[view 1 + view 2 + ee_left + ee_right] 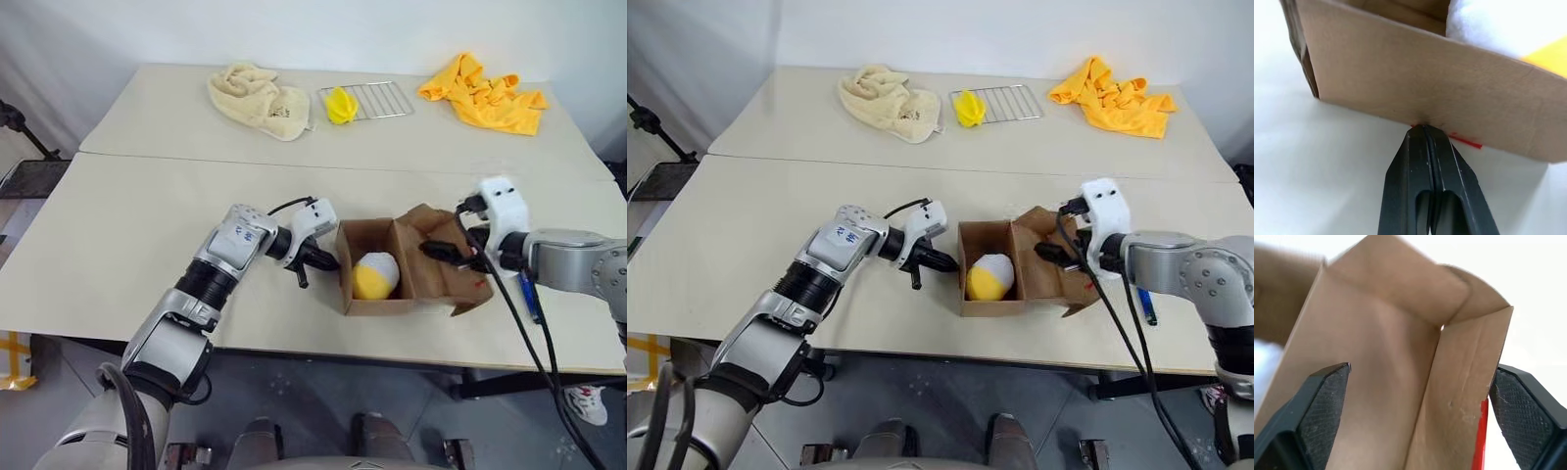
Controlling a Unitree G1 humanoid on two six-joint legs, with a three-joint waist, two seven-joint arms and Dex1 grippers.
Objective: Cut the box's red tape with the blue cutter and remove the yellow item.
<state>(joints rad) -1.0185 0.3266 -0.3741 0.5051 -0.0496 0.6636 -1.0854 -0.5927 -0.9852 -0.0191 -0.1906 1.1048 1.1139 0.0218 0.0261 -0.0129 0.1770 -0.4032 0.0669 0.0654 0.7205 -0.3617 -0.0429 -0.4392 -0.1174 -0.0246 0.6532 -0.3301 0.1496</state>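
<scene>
Your right claw (1418, 401) spread wide astride raised flap (1400, 357); left claw (1425, 134) pinched shut, tips against box (377, 284) wall. Yellow item (372, 279) inside box, between claws. Cutter (1145, 305) just beyond right claw. One box, one cutter.

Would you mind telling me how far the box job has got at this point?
Done: the box lies open, its lid flap folded back with cut red tape on the edge, and the blue cutter is on the table. In hand: the shut left gripper braces the box wall; the open right gripper straddles the flap. Left: lifting out the yellow item.
</scene>
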